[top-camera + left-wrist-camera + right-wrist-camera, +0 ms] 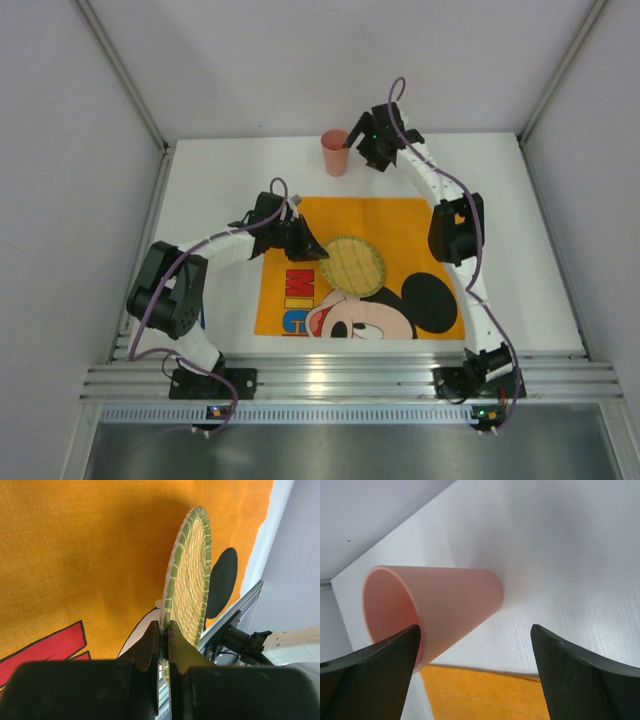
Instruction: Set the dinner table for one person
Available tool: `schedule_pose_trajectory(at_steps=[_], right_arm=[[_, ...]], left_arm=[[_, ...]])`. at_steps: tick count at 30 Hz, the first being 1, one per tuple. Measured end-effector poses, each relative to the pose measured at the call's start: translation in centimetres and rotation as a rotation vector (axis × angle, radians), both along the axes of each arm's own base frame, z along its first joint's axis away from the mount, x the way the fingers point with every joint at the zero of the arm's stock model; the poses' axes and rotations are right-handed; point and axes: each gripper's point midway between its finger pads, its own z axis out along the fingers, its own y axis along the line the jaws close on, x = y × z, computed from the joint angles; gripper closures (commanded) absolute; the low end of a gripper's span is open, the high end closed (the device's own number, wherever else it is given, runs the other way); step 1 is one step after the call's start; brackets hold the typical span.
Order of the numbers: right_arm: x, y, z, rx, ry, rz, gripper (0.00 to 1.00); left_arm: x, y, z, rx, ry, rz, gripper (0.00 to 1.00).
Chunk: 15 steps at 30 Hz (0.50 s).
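A round woven straw plate with a green rim lies over the orange Mickey Mouse placemat on the white dinner table. My left gripper is shut on the plate's left rim. In the left wrist view the gripper pinches the rim of the plate, which casts a shadow on the placemat. A pink cup stands upright beyond the placemat. My right gripper is open just right of it. In the right wrist view the cup sits ahead of the gripper, near its left finger.
White walls close in the table on the left, back and right. A ribbed aluminium rail runs along the near edge, with both arm bases on it. The right arm's elbow hangs over the placemat's right edge.
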Motion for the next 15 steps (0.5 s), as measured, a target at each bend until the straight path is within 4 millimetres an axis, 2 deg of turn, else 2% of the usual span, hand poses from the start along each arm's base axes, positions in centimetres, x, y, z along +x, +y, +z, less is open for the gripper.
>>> schedule_pose_trajectory(at_steps=[2, 4, 5, 7, 11, 12, 14, 15], right_arm=[[-0.2, -0.4, -1.1, -0.026, 0.022, -0.012, 0.11], [-0.3, -0.5, -2.2, -0.051, 0.04, -0.017, 0.15], [-0.3, -0.5, -2.6, -0.062, 0.046, -0.02, 0.2], [-0.4, -0.7, -3.6, -0.085, 0.057, -0.028, 0.27], [-0.9, -0.9, -5.4, -0.133, 0.089, -0.035, 0.51], [-1.0, -0.9, -5.6, -0.142, 0.092, -0.037, 0.66], [-1.2, -0.8, -5.8, -0.159, 0.094, -0.036, 0.83], [-1.1, -0.6, -5.6, -0.157, 0.089, -0.037, 0.98]], left_arm=[[-0.4, -0.4, -0.7, 0.01, 0.019, -0.013, 0.85], [-0.4, -0.3, -1.3, 0.022, 0.025, -0.012, 0.19], [-0.4, -0.2, -1.5, 0.025, 0.029, -0.011, 0.02], [-0.3, -0.2, -1.9, 0.029, 0.044, -0.003, 0.02], [-0.5, -0.1, -2.9, 0.04, 0.072, -0.004, 0.02], [-0.6, -0.1, -2.9, 0.041, 0.073, -0.005, 0.02], [-0.6, -0.1, -2.9, 0.042, 0.071, -0.008, 0.02], [-0.6, -0.1, -2.9, 0.042, 0.069, -0.009, 0.02]])
